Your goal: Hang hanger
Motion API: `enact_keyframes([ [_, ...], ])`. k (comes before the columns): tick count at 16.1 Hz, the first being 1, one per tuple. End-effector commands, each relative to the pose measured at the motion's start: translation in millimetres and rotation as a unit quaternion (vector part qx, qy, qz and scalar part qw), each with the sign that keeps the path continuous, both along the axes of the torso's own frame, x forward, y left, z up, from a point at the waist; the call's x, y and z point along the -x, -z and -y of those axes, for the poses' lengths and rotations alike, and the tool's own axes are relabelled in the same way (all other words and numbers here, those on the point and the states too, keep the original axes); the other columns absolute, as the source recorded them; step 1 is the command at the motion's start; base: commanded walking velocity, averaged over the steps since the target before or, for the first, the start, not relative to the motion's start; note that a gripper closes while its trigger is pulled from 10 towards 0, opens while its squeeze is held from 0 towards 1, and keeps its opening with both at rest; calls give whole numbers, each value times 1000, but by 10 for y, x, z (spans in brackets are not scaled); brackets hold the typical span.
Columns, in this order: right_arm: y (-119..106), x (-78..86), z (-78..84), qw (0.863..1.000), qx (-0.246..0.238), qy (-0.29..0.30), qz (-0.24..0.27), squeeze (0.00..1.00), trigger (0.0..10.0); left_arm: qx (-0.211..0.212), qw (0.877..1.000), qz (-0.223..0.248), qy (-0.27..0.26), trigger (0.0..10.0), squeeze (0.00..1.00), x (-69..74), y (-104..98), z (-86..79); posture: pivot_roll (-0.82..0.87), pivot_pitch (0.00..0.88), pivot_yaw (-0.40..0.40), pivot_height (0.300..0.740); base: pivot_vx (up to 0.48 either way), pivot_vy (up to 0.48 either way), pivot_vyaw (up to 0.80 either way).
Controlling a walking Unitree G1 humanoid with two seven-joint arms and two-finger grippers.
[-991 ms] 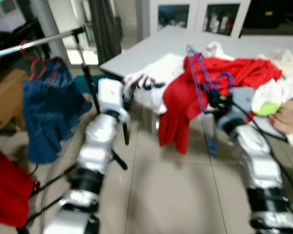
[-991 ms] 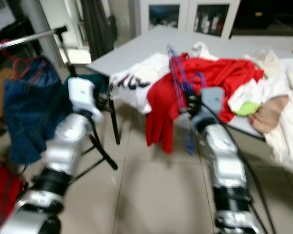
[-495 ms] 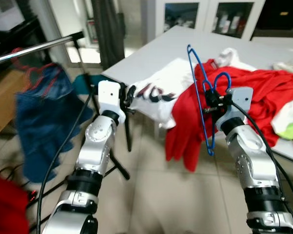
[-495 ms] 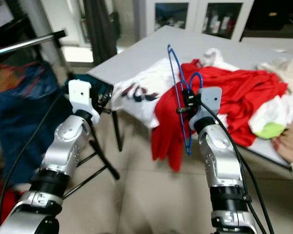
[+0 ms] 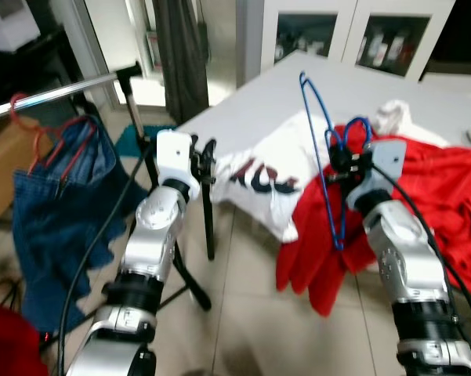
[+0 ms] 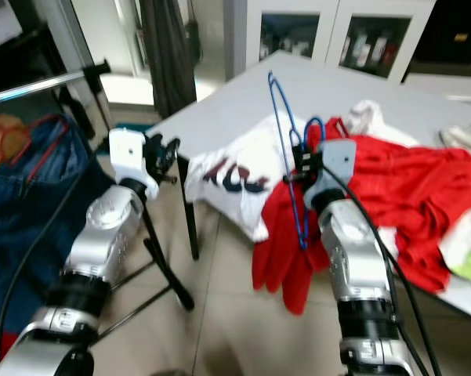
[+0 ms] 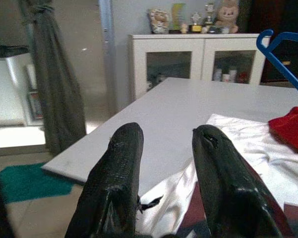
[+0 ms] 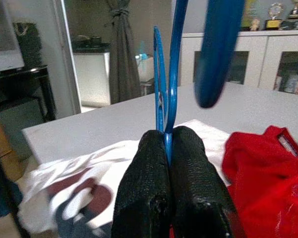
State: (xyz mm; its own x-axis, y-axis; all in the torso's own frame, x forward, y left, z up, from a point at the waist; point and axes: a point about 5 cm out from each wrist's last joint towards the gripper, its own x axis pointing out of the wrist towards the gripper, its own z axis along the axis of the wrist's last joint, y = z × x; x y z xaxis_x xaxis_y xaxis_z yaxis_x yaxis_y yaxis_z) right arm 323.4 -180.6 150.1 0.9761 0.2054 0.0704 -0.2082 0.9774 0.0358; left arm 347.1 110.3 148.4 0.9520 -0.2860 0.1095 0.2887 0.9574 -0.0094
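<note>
A blue wire hanger (image 8: 218,49) stands upright in front of the table edge, its hook (image 5: 357,121) at the side. My right gripper (image 5: 342,160) is shut on it just below the hook, pinching the wire between its pads (image 8: 149,163). My left gripper (image 5: 207,153) is raised beside the rack's stand, open with nothing between its fingers (image 7: 116,173). A metal clothes rail (image 5: 55,88) crosses the upper left. A blue denim garment (image 5: 59,196) hangs from it on a red hanger (image 5: 30,117).
The grey table (image 5: 298,86) carries a white printed shirt (image 5: 259,172) and a red garment (image 5: 431,188) that droops over its edge. The rack's black tripod legs (image 5: 209,227) stand between my arms. A white glass-door cabinet (image 5: 360,31) and a dark curtain (image 5: 180,55) are behind.
The camera has moved and the picture has sharpened. The blue hanger still stands upright in my right gripper. The left gripper stays raised and open.
</note>
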Motion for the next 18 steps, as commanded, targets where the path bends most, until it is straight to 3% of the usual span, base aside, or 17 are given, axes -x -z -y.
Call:
enact_keyframes([
  [1, -55, 1, 85, 1000, 3, 13, 9, 0, 10000, -4, 1000, 4, 14, 10000, 0, -10, -41, 90, 88, 0, 48, 740, 461, 0, 0],
  [7, -60, -1, 88, 1000, 2, 14, 9, 0, 10000, -10, 999, -5, 43, 10000, 0, 21, 4, 158, 86, 0, 48, 740, 76, 0, 0],
  [18, -62, -2, 86, 1000, 2, 14, 9, 0, 10000, -30, 998, -17, 56, 10000, 0, 10, 49, 137, 86, 0, 51, 740, 0, 0, 0],
])
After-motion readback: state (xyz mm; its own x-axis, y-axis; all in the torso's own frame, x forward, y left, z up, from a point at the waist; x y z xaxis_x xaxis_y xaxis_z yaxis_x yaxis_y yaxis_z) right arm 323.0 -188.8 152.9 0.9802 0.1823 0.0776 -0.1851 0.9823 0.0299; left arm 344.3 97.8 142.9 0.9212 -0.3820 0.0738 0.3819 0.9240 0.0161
